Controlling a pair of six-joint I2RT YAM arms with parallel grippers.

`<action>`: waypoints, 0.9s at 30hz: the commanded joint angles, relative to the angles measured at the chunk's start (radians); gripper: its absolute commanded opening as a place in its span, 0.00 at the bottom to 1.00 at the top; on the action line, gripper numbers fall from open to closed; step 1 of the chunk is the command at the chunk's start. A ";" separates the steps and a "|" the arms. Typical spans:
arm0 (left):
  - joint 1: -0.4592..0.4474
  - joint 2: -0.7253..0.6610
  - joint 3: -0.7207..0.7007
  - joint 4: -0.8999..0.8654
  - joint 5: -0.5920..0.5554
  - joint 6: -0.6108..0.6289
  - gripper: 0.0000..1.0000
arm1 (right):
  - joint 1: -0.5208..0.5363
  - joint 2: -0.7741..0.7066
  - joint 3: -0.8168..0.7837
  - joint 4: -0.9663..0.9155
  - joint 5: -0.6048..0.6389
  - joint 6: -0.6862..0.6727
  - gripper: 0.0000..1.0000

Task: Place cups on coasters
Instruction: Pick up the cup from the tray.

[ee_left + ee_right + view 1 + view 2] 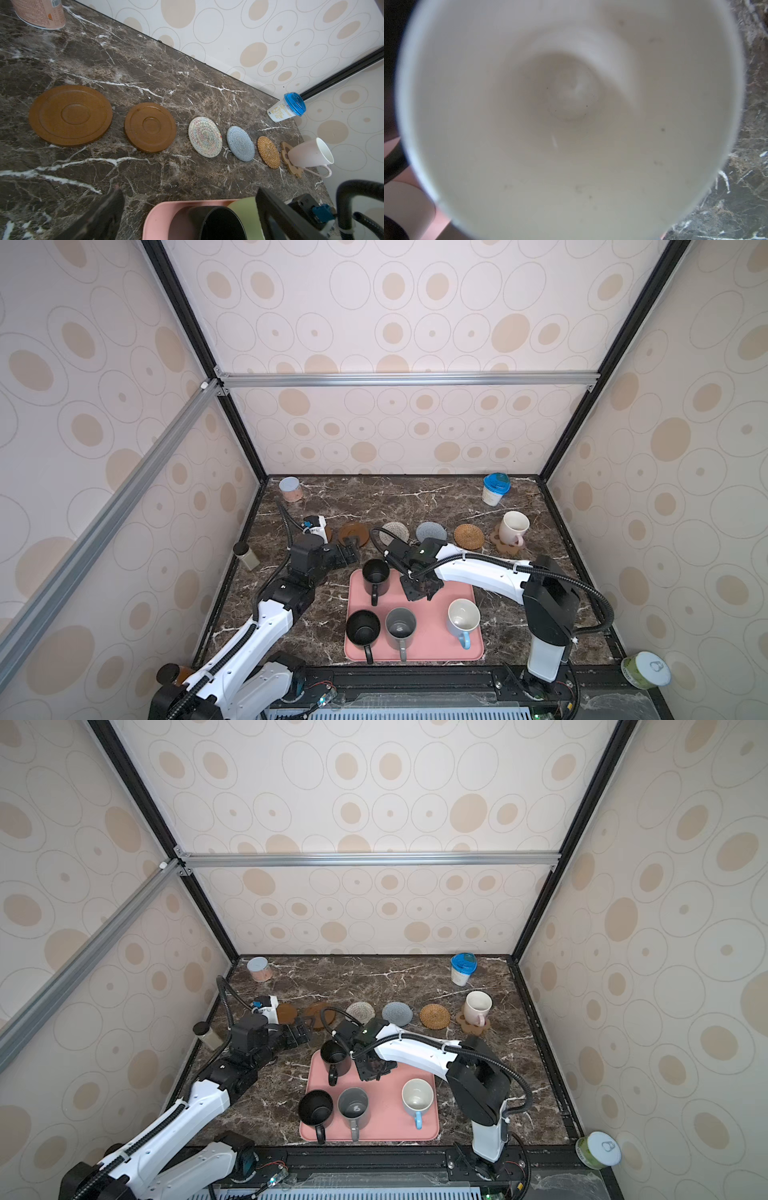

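One light green mug (242,208), on pink tray (432,643), lower centre of frame, directly beneath right gripper (419,593); jaws closed narrow, grip itself hidden. Left gripper (352,554), left of it, spread wide, empty.

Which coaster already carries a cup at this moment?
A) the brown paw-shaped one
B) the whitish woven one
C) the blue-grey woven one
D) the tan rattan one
A: the white-pink mug stands upright on the paw-shaped coaster, at the end of the row.
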 commanded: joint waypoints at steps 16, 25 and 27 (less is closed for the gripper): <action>-0.005 -0.013 0.004 0.012 -0.003 -0.012 1.00 | 0.002 -0.053 -0.007 -0.018 0.043 0.008 0.07; -0.006 -0.010 -0.001 0.017 0.000 -0.012 1.00 | 0.002 -0.106 0.005 -0.037 0.068 0.006 0.05; -0.006 -0.011 -0.002 0.016 0.000 -0.011 1.00 | 0.002 -0.114 0.007 -0.037 0.070 0.006 0.05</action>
